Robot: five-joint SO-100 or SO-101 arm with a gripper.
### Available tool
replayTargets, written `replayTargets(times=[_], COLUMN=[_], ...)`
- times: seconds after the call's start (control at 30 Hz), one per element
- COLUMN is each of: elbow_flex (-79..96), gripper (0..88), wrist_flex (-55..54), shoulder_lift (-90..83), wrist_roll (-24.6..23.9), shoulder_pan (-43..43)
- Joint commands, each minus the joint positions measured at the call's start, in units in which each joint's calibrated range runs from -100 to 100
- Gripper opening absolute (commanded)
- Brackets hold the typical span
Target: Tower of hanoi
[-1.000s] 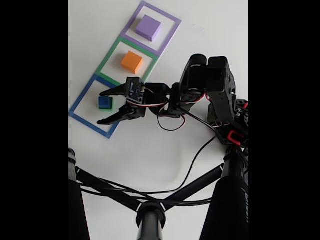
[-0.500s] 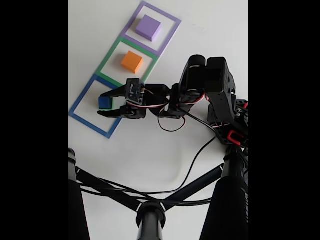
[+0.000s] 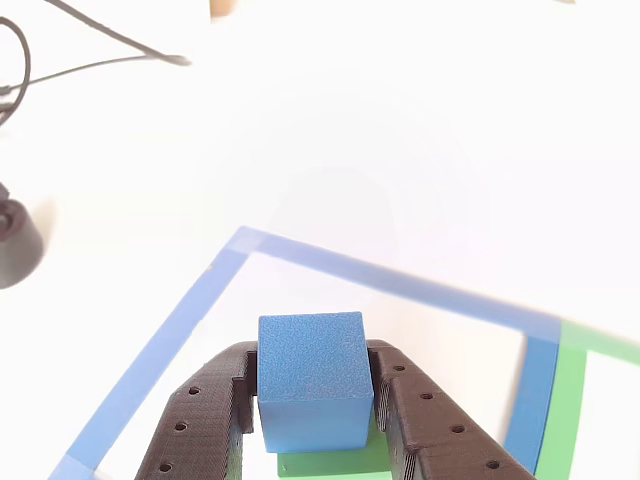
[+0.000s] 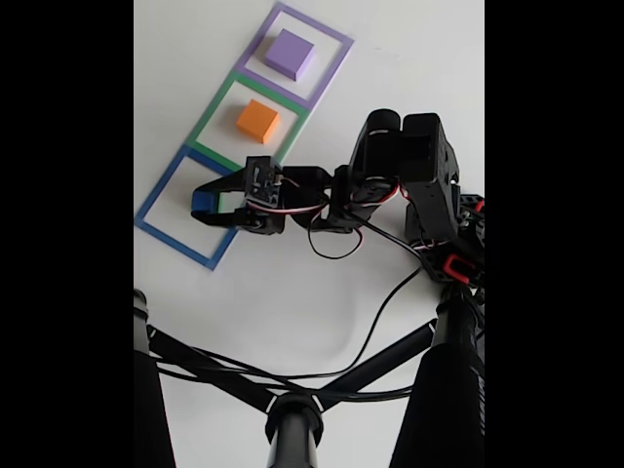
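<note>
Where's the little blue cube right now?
In the fixed view the blue cube sits between the gripper's fingers inside the blue outline at the left, on the green cube.

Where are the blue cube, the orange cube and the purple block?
blue cube (image 3: 312,380): other view, front face, between the fingers.
orange cube (image 4: 257,121): fixed view, top face.
purple block (image 4: 290,54): fixed view, top face.

Four matte blocks: one small blue cube (image 4: 204,202), one green cube (image 3: 330,458) (mostly hidden beneath it), one orange cube (image 4: 257,121), one pale-purple slab (image 4: 290,54) farthest. Three flat square outlines: one blue (image 4: 159,231), one green (image 4: 213,114), one purple (image 4: 333,64).
</note>
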Motion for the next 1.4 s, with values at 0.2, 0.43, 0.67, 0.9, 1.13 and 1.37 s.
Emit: replayTargets(times=[0.2,0.43,0.67,0.9,1.13,1.37], elbow_flex=[3.3,4.6,-5.3,-28.2,-59.2,-77.1], gripper=[1.8,1.6,1.7,1.3,1.2,1.1], wrist_flex=[1.7,19.8,56.9,100.0,133.5,148.7], shoulder_lift=[-8.8,-27.2,-48.1,-58.8,-56.1,-54.4], wrist_roll=[0.0,0.0,0.0,0.0,0.0,-1.5], shoulder_pan=[-0.8,-0.2,2.2,8.9,14.7,18.6])
